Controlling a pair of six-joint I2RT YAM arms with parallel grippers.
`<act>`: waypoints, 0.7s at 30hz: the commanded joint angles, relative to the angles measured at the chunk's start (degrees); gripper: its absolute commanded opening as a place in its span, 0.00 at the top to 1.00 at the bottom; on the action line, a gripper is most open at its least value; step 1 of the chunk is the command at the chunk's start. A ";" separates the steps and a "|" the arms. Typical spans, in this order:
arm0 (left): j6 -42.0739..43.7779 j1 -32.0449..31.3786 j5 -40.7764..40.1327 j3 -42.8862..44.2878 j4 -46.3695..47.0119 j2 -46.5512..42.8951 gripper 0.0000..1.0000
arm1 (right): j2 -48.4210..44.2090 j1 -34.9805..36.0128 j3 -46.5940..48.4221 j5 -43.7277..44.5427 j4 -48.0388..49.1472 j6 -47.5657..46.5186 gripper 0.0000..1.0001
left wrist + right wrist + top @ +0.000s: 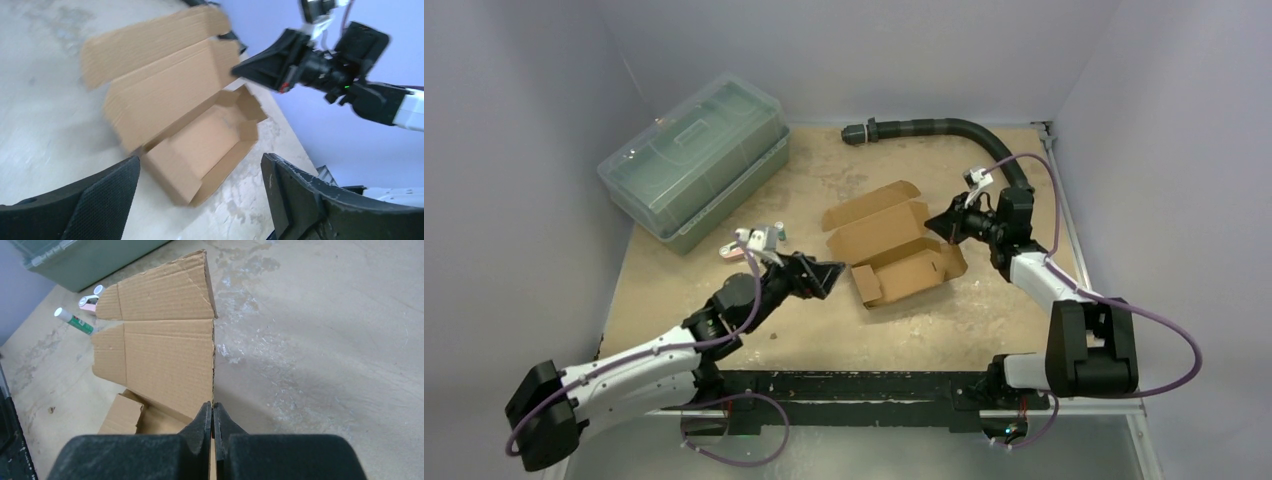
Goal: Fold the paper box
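The right gripper [213, 409] is pinched tight on the raised lid edge of the paper box [165, 355], mid-table [984, 315]. The left gripper [200, 164] gapes wide, empty, beside its tray.

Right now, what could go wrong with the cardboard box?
1. The right hand pinches only a thin edge of the paper box; it might slip out or crease.
2. The left hand is open, not gripping the box, so a pull could drag the whole box sideways.
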 commanded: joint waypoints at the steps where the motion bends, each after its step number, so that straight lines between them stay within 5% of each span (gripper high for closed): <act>1: -8.16 0.12 -7.41 -12.76 5.70 -7.17 0.08 | -0.58 -0.28 -0.75 -3.66 6.85 1.43 1.00; 11: -2.55 0.49 -9.27 -10.88 23.58 10.92 0.06 | -0.64 -0.98 -2.05 -8.08 9.17 0.62 1.00; 21: -5.13 9.18 -1.89 -9.84 49.10 32.61 0.27 | -0.07 -1.72 -2.54 -10.01 10.45 0.87 1.00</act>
